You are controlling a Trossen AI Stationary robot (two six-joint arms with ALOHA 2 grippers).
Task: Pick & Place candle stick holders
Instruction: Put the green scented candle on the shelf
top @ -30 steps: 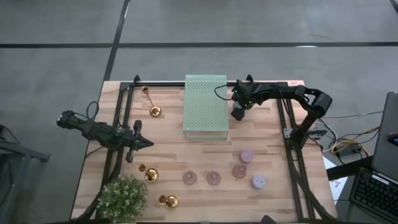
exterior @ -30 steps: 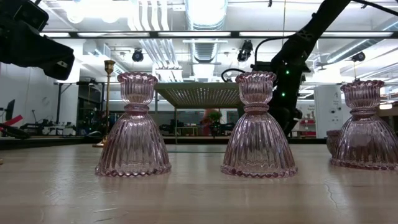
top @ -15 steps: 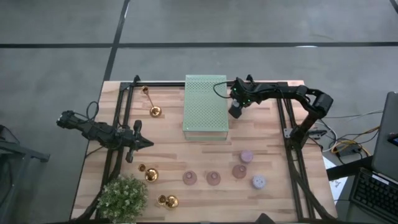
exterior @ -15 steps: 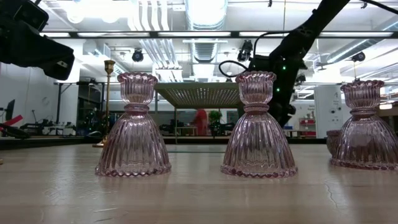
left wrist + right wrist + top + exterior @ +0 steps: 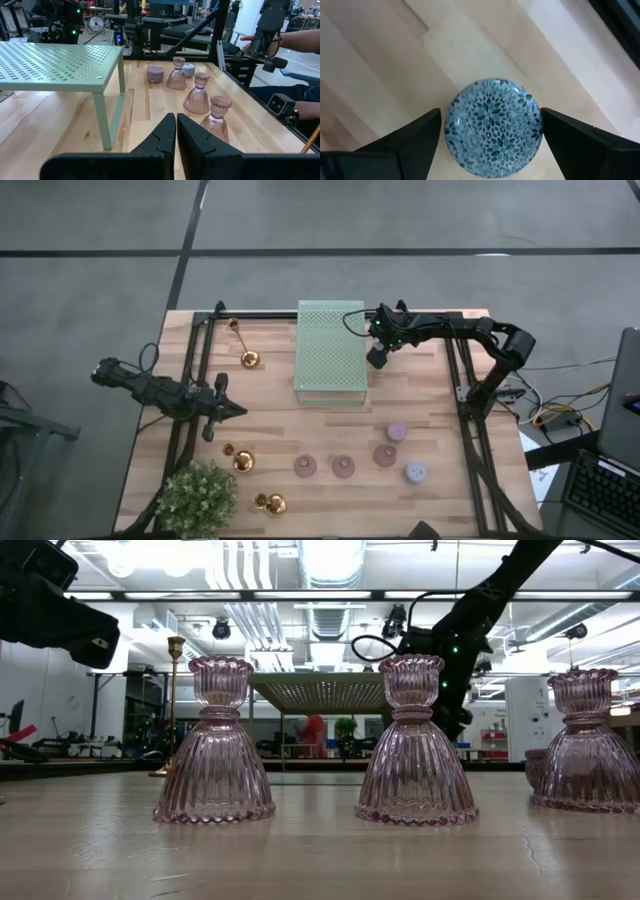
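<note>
My right gripper (image 5: 377, 357) hangs open beside the right edge of the green block (image 5: 331, 352), pointing steeply down. In the right wrist view its two fingers (image 5: 415, 140) stand on either side of a squat blue-patterned holder (image 5: 492, 132) that rests on the wood. That holder is hidden under the gripper in the high view. Three pink glass holders (image 5: 343, 466) stand in a row near the front, with a lavender one (image 5: 397, 431) and a blue-grey one (image 5: 416, 472) to their right. Gold holders (image 5: 242, 461) lie at the left. My left gripper (image 5: 225, 410) waits shut at the left.
A bushy potted plant (image 5: 197, 498) stands at the front left corner. Black frame rails (image 5: 470, 430) run along both sides of the table. A person's arm (image 5: 300, 40) shows beyond the table's front edge. Bare wood lies between the green block and the row of pink holders.
My right gripper has shifted slightly toward the green block and the far edge and tipped a little, and is still moving slowly.
</note>
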